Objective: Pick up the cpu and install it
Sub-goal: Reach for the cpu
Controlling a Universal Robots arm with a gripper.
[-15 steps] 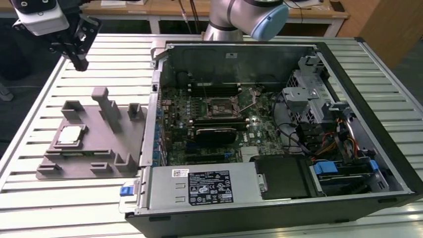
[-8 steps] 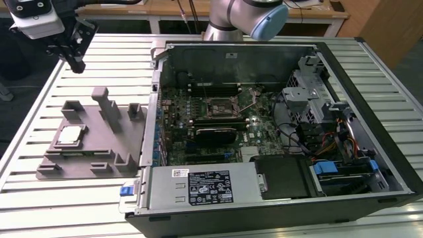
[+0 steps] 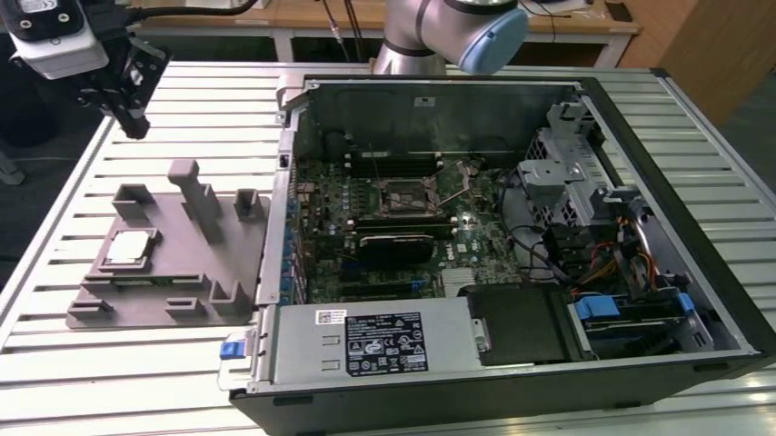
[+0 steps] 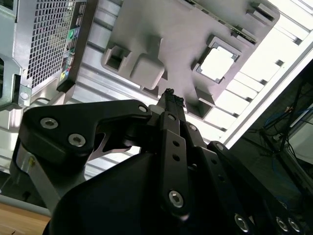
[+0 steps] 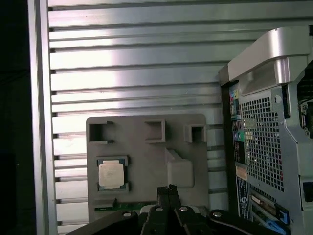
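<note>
First wrist view: cpu (image 5: 112,175) square, pale shiny top.

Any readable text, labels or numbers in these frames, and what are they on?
Black label on the power supply box: print too small to read.
White sticker above it: too small to read.
Label strip on the computer case rear: blurred.
Cpu top: no legible marking.

Plate (image 3: 158,291): on the surface (image 3: 122,363), at the exterior view's left, just beside the computer case (image 3: 424,104).
Cpu (image 3: 129,247): in a pocket near the plate's left edge.
Case: centre and right of frame.
Claw (image 3: 131,125): upper left of frame, apart from the plate.
</note>
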